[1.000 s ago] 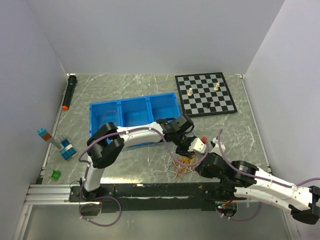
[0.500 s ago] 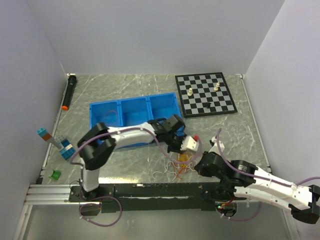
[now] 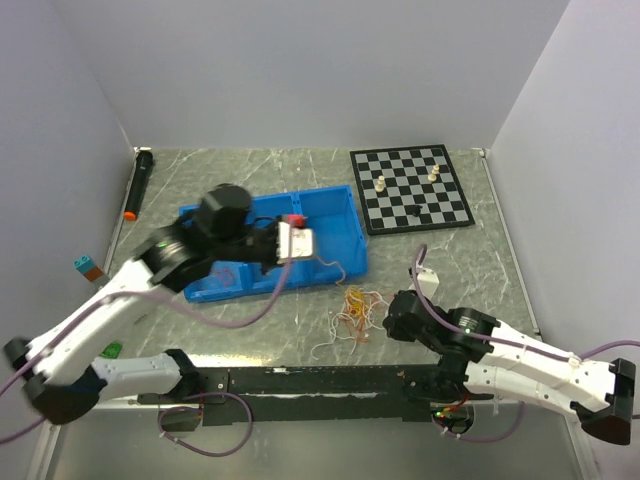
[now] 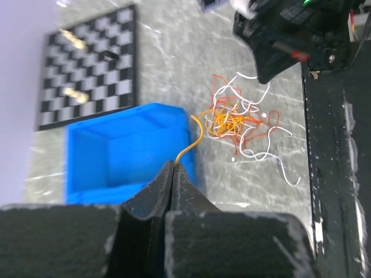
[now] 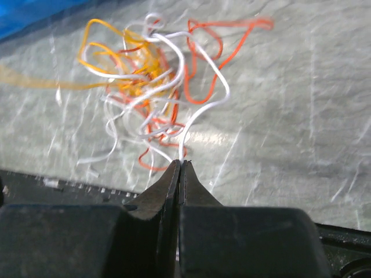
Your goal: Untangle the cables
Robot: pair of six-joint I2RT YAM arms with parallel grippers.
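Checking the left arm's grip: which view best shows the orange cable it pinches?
Left wrist: the orange cable runs sharp from the shut jaws to the tangle. Right wrist shows only a blurred orange streak; from the top it is too thin to follow.

Top view: cables (image 3: 355,310) too thin to tell strand from strand. Left arm (image 3: 100,305) hides the left part of the blue bin (image 3: 357,235). A coloured block (image 3: 86,266) peeks from behind it, the rest hidden. Chess pieces (image 3: 381,184) too small to name.

Left wrist view: chessboard (image 4: 87,63) smeared. Orange cable (image 4: 200,134) end lost inside the closed left pincer (image 4: 173,168).

Right wrist view: white cable (image 5: 184,145) end vanishes into the closed right pincer (image 5: 180,165). Orange strand (image 5: 35,81) blurs out past the left edge.
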